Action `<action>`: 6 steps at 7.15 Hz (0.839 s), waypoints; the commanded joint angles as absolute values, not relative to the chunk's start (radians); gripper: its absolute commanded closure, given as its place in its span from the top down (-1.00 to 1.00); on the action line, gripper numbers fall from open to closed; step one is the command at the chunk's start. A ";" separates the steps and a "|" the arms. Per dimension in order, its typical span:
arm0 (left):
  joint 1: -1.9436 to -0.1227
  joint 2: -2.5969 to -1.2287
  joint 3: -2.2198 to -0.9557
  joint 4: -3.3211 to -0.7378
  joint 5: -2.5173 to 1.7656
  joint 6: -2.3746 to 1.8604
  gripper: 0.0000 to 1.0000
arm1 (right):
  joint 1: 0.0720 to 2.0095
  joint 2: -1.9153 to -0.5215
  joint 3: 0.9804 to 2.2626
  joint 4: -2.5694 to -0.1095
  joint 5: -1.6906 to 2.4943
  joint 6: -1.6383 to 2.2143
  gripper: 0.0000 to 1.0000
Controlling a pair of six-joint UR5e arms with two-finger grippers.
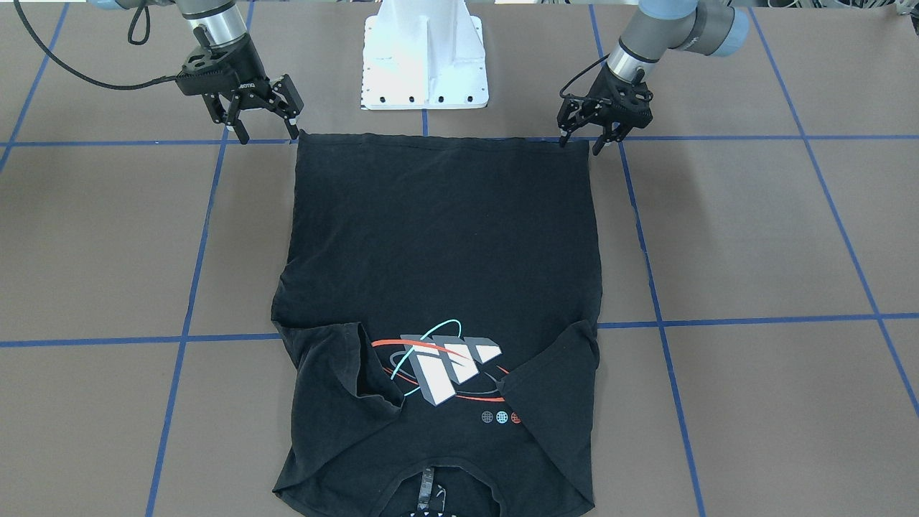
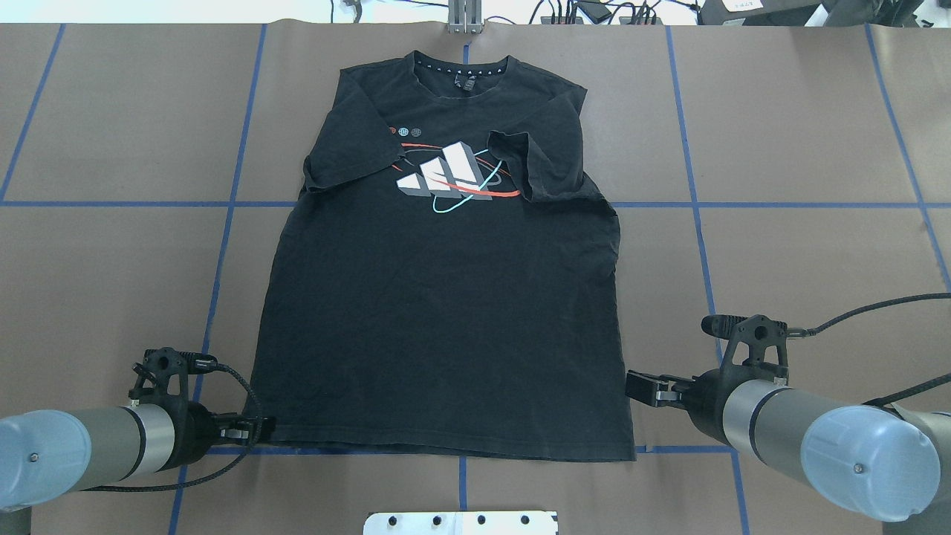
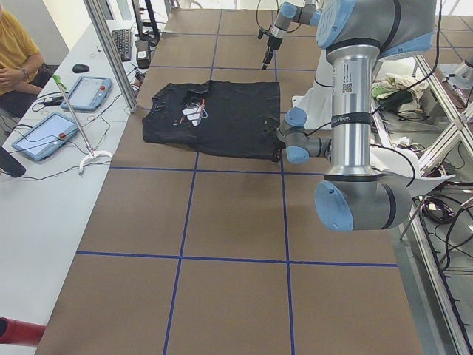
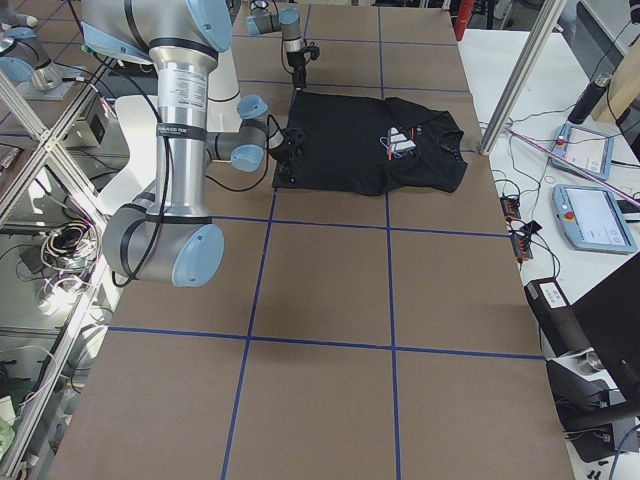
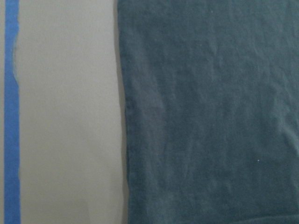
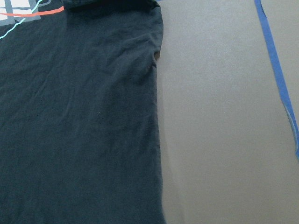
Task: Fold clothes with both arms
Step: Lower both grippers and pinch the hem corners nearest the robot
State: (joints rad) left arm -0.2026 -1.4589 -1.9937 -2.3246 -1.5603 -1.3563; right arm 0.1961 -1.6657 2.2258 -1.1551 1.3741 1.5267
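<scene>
T-shirt point(image 1: 445, 237), black, lies flat on the brown bench point(image 1: 754, 237), chest graphic point(image 1: 445, 362) up, both sleeves point(image 1: 337, 366) folded inward (hem toward the white pedestal point(image 1: 425, 64)). Left gripper point(image 1: 580, 143) stands with jaws apart at one hem corner; right gripper point(image 1: 267, 133), jaws wide, at the other, neither holding cloth.

Brown table point(image 2: 111, 134) gridded with blue tape point(image 2: 111, 203), white bench point(image 3: 37, 214) alongside

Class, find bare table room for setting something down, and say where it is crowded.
Free: the brown table squares either side of the T-shirt, between blue tape lines. Crowded: its robot-side edge, where the left gripper and right gripper flank the corners, pedestal base close by.
</scene>
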 commanded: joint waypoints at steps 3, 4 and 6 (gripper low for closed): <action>-0.193 -1.448 -1.993 -2.321 -1.560 -1.359 0.29 | 0.195 -1.663 2.226 -1.155 1.373 1.526 0.99; -0.192 -1.439 -1.994 -2.321 -1.560 -1.359 0.25 | 0.196 -1.663 2.226 -1.155 1.373 1.528 0.99; -0.193 -1.437 -1.997 -2.321 -1.560 -1.359 -0.05 | 0.195 -1.663 2.227 -1.155 1.373 1.526 0.99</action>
